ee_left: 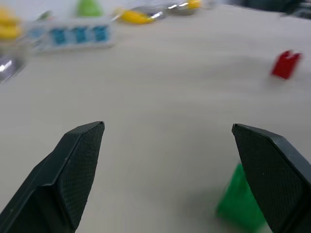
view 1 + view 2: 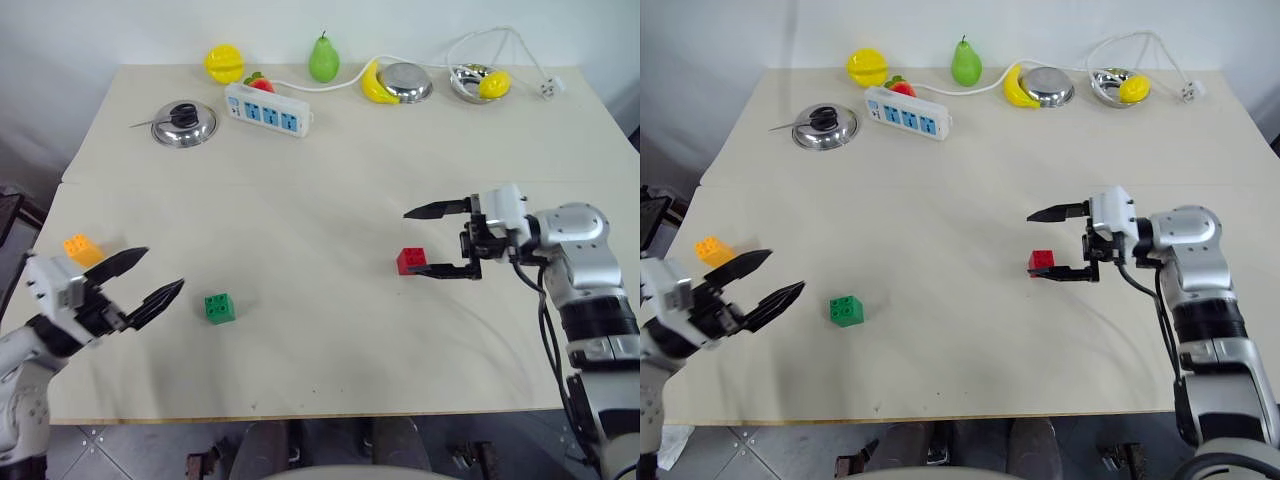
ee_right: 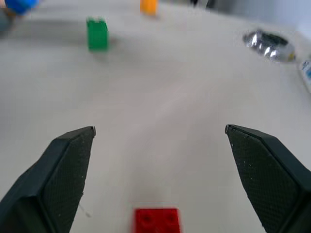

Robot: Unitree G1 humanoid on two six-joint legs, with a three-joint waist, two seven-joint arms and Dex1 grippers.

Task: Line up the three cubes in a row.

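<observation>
The red cube (image 2: 411, 260) sits mid-desk below the right gripper's (image 2: 428, 240) wide-apart jaws, seemingly untouched. The green cube (image 2: 220, 307) and orange cube (image 2: 82, 249) lie well apart by the left gripper (image 2: 143, 278), jaws spread, so no row exists yet.

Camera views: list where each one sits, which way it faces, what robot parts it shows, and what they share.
Head stereo pair: looks down over the table; shows the open left gripper and right gripper.
Left wrist: looks along its open fingers at the green cube, the red cube beyond.
Right wrist: open fingers above the red cube, the green and the orange-yellow cube beyond.
Shared: the red and green cubes.
</observation>
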